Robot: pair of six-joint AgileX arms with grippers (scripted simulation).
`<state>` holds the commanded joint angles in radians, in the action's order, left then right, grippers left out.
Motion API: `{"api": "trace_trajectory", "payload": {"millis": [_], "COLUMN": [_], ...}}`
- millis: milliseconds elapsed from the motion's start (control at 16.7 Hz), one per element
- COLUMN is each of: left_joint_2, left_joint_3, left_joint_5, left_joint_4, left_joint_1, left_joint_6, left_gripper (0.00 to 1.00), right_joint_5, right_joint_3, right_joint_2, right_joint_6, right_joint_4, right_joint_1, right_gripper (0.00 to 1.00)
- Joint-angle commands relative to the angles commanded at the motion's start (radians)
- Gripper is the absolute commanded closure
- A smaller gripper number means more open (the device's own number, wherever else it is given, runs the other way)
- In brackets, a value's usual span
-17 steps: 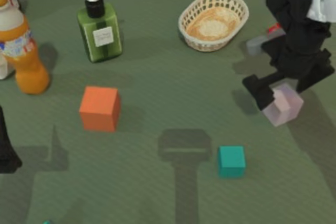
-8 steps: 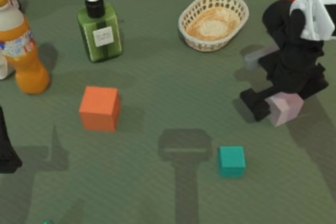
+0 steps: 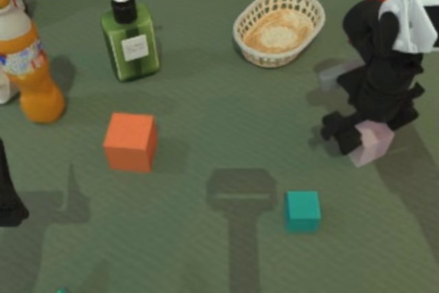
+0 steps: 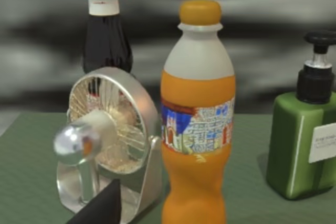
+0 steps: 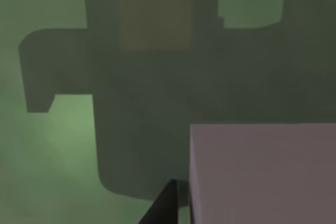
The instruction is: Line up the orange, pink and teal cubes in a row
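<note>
Matte orange cube [image 3: 129,142], woven wicker basket [image 3: 310,31], shiny chrome fan [image 4: 110,142].

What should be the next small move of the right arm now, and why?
Probably close the right hand on the pink cube: its fingers sit low around the cube at the table's right side, apart from the teal cube and orange cube.

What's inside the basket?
The basket at the back of the table holds no objects: only its pale woven bottom shows from above. Nothing covers it. The right gripper is nearer, at the pink cube; the left arm is parked at the left edge.
</note>
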<state>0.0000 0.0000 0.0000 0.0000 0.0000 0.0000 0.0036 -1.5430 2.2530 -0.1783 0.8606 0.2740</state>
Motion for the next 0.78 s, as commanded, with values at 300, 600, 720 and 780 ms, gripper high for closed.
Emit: {"api": "trace_trajectory", "payload": {"millis": [300, 600, 720, 780], "left_joint_2": [0.000, 0.000, 0.000, 0.000], "left_joint_3": [0.000, 0.000, 0.000, 0.000], "left_joint_5": [0.000, 0.000, 0.000, 0.000], "left_joint_4": [0.000, 0.000, 0.000, 0.000], "left_joint_1": [0.000, 0.000, 0.000, 0.000], "left_joint_6": [0.000, 0.000, 0.000, 0.000], "left_gripper": [0.00, 0.00, 0.00, 0.00], "right_joint_5": [0.000, 0.000, 0.000, -0.004], "right_joint_3": [0.000, 0.000, 0.000, -0.006], "right_joint_2": [0.000, 0.000, 0.000, -0.021], "right_joint_6": [0.000, 0.000, 0.000, 0.002], "right_joint_4": [0.000, 0.000, 0.000, 0.008], "right_joint_1": [0.000, 0.000, 0.000, 0.001], "right_gripper": [1.00, 1.00, 1.00, 1.00]}}
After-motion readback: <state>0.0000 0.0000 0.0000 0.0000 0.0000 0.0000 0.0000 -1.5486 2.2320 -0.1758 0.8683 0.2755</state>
